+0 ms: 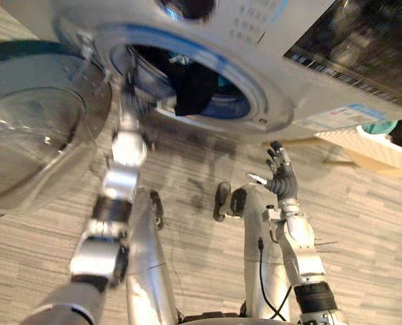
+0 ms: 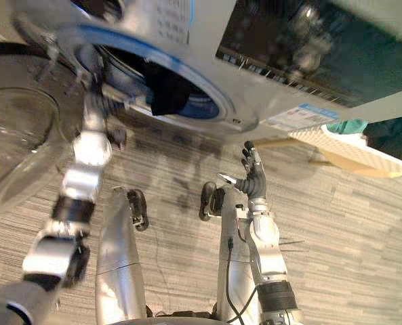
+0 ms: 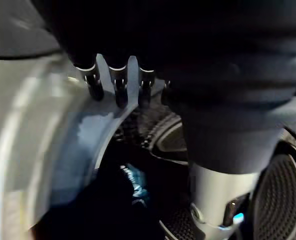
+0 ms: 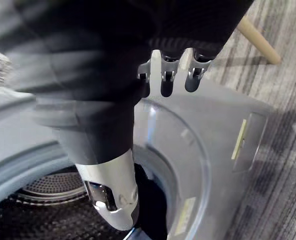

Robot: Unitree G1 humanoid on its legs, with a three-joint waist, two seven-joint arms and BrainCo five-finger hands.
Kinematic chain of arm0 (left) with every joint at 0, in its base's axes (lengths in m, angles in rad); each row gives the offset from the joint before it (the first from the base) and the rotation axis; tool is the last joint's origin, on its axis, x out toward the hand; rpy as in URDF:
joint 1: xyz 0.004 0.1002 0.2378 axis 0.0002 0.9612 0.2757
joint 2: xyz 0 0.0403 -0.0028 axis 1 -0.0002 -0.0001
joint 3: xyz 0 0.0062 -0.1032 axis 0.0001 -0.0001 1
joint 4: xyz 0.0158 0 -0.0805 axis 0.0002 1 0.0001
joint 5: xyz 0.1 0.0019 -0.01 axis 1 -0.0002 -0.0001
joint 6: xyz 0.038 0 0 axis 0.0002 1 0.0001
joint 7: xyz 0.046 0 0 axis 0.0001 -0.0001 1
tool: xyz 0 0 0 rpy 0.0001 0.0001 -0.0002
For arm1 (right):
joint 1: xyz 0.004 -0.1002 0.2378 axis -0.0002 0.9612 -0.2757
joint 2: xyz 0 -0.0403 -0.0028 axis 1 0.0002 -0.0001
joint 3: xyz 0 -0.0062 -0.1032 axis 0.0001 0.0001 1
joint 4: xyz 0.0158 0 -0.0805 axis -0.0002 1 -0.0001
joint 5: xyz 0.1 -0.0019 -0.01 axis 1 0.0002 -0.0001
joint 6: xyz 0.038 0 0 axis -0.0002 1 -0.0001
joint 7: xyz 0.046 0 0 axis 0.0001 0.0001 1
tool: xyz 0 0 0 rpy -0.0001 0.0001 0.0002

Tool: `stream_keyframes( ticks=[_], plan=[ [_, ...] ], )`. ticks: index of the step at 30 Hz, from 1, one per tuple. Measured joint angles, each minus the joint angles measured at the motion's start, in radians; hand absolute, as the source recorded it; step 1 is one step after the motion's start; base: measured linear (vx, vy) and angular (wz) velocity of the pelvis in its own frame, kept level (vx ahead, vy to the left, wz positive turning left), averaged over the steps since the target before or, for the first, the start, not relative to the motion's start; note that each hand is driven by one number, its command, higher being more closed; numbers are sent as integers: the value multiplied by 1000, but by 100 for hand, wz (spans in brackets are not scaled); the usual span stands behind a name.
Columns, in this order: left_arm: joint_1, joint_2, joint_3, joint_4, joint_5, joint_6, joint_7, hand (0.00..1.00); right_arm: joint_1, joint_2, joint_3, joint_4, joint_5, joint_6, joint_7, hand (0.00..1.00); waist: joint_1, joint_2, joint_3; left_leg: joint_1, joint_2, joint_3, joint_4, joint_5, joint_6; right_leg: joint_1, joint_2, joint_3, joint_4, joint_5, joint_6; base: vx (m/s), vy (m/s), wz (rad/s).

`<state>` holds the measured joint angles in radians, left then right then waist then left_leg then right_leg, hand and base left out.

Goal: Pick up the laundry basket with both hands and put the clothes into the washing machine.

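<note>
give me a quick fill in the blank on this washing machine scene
The glass door of the washing machine stands ___. A ___ garment hangs at the drum's opening. The right hand, fingers straight, holds ___. The white laundry basket sits on the robot's ___ side.
Missing words: open; dark; nothing; right.
</note>
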<state>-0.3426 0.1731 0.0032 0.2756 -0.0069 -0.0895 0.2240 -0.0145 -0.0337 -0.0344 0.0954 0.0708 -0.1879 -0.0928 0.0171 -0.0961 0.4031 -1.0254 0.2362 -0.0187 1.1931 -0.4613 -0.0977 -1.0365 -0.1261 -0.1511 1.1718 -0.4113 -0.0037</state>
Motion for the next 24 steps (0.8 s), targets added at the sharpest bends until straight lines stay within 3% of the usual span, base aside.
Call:
stream_keyframes(
  ticks=[3,8,14,18,24],
  plan=[
    [206,-57,-11,-1,-121,-36,-52,0,53,-1,-21,65,-4,12,-12,0,0,4,-66,154,-22,4,-147,41,-15,163,-16,-38,-118,6,-8,132,-104,37],
    [386,-92,-33,64,-138,-53,-101,0,130,0,-25,146,-42,35,-23,0,8,12,-146,452,-43,49,-422,119,-19,434,-13,-52,-343,52,-2,195,-35,15],
    [400,-121,-31,331,-72,-50,-114,0,152,11,-31,353,-41,42,-39,0,-3,55,-250,724,-35,137,-759,233,-19,666,44,-30,-673,178,17,127,28,-24],
    [369,-129,-30,496,-10,-48,-113,0,127,-15,-70,615,-21,47,-37,0,-8,112,-295,842,-41,157,-919,299,-22,793,89,-6,-899,285,24,155,50,-27],
    [366,-121,-17,587,19,-48,-113,0,113,-35,-116,737,15,49,-32,0,-29,123,-298,980,-72,159,-1035,336,-11,929,109,79,-1109,397,48,57,49,-39]
  ],
)
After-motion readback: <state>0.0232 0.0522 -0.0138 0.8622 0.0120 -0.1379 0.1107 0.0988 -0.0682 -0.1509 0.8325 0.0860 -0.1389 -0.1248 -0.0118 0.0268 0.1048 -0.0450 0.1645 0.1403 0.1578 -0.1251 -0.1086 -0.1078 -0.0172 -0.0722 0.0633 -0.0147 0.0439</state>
